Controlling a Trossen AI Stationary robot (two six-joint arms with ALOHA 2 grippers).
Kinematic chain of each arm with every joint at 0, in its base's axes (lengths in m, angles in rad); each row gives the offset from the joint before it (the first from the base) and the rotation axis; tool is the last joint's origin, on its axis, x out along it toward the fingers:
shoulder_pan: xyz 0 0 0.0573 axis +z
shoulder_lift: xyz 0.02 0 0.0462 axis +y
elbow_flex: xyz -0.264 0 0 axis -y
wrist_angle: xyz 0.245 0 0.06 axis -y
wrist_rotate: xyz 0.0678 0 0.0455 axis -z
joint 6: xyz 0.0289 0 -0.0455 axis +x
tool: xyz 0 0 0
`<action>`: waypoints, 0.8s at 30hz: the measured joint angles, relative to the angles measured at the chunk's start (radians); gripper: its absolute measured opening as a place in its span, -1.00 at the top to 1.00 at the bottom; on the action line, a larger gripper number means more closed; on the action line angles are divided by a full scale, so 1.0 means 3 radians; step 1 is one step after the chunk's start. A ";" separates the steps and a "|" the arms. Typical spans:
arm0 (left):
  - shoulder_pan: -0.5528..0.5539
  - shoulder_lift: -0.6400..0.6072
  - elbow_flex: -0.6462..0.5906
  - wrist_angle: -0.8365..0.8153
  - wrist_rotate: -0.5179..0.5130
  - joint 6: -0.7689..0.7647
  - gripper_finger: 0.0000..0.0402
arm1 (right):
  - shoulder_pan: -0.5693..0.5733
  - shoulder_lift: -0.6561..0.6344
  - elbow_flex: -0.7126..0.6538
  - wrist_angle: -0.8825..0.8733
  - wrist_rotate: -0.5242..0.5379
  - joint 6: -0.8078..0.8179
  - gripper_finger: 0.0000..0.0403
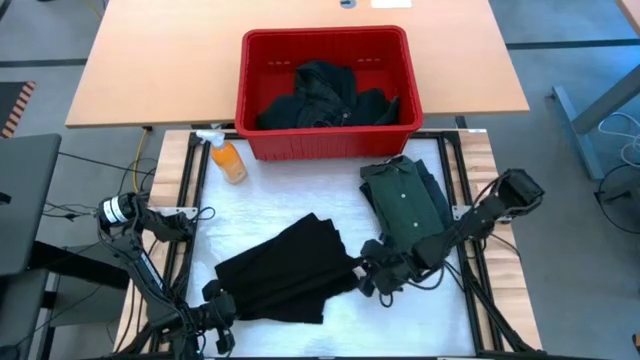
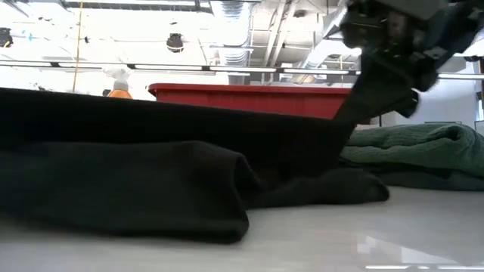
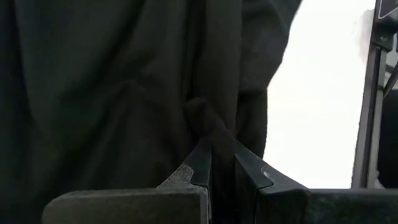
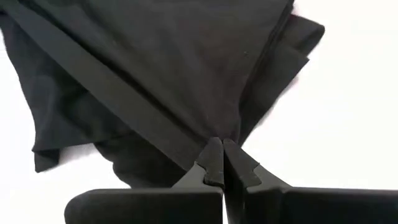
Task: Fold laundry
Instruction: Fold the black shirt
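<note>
1. Beyond both grippers, at the far edge of the white table (image 1: 250, 205), stands the red basket (image 1: 262, 105), with a heap of dark clothes (image 1: 325, 95) in it; it seems to serve as the supply, so those pieces likely wait their turn.

2. Between the two grippers lies the black garment (image 1: 285, 270), spread across the table's near middle, partly doubled over in thick folds in the low view. It is stretched from two opposite sides, which would let the arms carry one edge over together.

3. Just behind the right gripper, toward the basket, rests the green shirt (image 1: 405, 200), collared and already folded into a neat stack; set aside there, it stays out of the working area.

4. At the black garment's right edge, the right gripper (image 1: 372, 275) has its fingers (image 4: 211, 163) pressed together on a pinch of the cloth, which fans away from the fingertips.

5. At the garment's near left corner, the left gripper (image 1: 218, 318) is likewise clamped on a bunched fold, the cloth gathering right at its fingers (image 3: 202, 165).

6. Well beyond the left gripper, beside the basket's left corner, lies an orange spray bottle (image 1: 226, 157), apparently unrelated to the folding.
</note>
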 joint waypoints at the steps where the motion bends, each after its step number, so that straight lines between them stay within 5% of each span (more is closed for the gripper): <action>1: -0.0010 0.0000 0.0000 0.0002 0.0000 -0.0044 0.94 | 0.0041 -0.0022 -0.0059 0.0058 0.0017 0.0075 0.94; 11: -0.0016 0.0000 0.0000 0.0177 -0.0001 0.0139 0.89 | 0.0417 -0.0087 -0.0423 0.0754 0.0077 0.0385 0.93; 24: 0.0046 -0.0101 0.0001 0.0287 0.0432 0.0488 0.28 | 0.0477 -0.0087 -0.0432 0.0753 -0.0118 0.0360 0.90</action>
